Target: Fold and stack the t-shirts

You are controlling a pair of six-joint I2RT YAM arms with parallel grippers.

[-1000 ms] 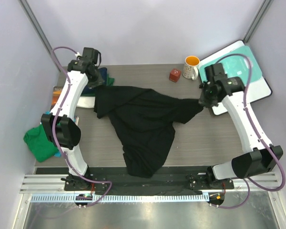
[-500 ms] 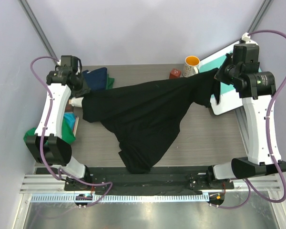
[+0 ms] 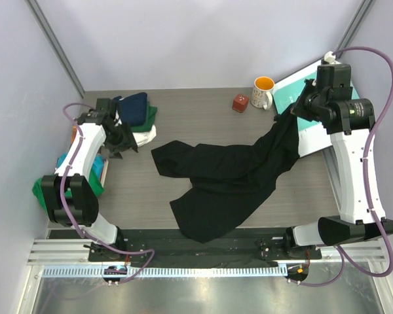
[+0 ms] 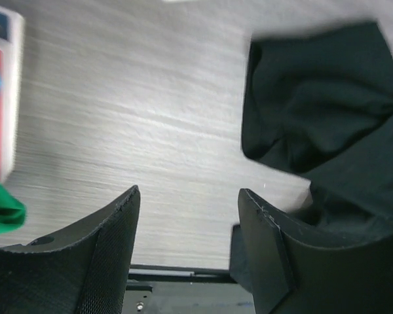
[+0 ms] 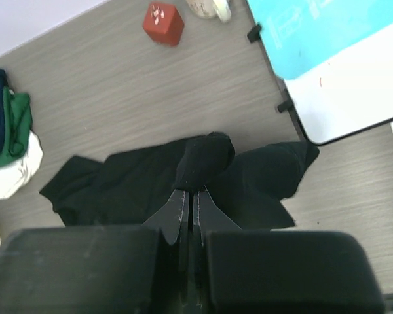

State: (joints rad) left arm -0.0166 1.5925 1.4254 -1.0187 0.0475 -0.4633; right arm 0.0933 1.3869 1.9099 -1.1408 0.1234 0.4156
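Now that your left gripper point(image 4: 188, 196) has let go, its jaws stand apart over bare surface point(image 3: 203, 111), nothing between them. The black t-shirt point(image 3: 226, 176) has dropped from its stretched span into a rumpled heap mid-surface. The spread is lost, so you'll likely need to regrasp that corner before folding. Your right gripper point(image 5: 188, 196) stays clamped on the shirt's other end, arm raised by the teal-and-white board point(image 5: 314, 39), cloth hanging from it. The left arm sits low, pulled back beside the folded stack point(image 3: 136, 111).
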